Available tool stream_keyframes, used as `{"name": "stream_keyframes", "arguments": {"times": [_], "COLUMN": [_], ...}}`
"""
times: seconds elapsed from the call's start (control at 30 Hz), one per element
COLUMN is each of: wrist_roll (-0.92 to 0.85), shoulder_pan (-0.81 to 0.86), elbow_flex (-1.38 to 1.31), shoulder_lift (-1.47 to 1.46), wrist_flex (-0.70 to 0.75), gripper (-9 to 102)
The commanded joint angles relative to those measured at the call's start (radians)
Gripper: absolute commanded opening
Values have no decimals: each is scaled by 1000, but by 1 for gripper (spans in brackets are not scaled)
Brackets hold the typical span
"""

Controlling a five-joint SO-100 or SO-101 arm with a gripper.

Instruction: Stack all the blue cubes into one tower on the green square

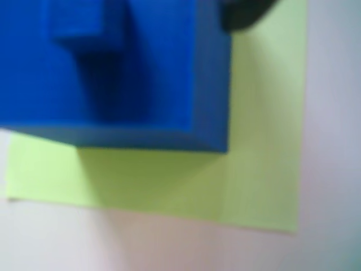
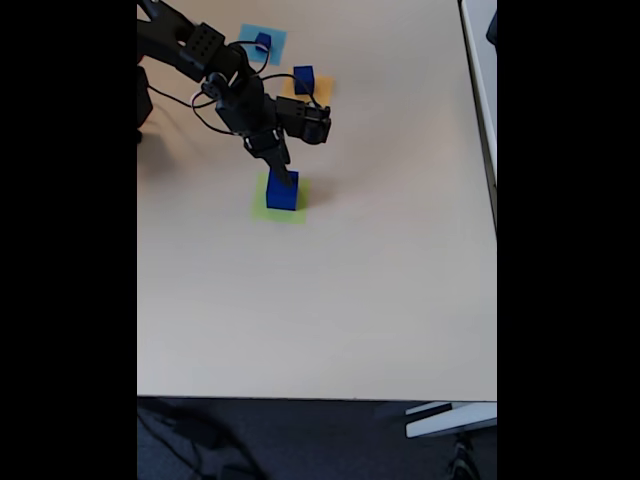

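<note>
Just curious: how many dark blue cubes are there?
3 for sure: small cube on the light-blue square, medium cube on the orange square, large cube on the green square. The wrist view suggests a smaller block atop it, maybe a fourth.

In the fixed view the largest cube (image 2: pixel 282 192) sits on the green square (image 2: pixel 262 207) near the counter (image 2: pixel 330 300) centre. The fingers (image 2: pixel 285 177) touch its top. At twelve o'clock, well apart, the medium cube (image 2: pixel 304 78) rests on another square (image 2: pixel 322 90); at eleven, seemingly the smallest cube (image 2: pixel 263 42) on a third square (image 2: pixel 250 35).
</note>
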Motion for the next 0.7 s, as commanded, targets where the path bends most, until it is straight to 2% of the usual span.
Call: {"name": "stream_keyframes", "arguments": {"times": [0.0,0.67], "wrist_roll": [6,9], "shoulder_pan": [17,58], "elbow_flex": [-5,-94], "shoulder_lift": [61,-29], "wrist_flex": [-6,43], "gripper": [23,20]}}
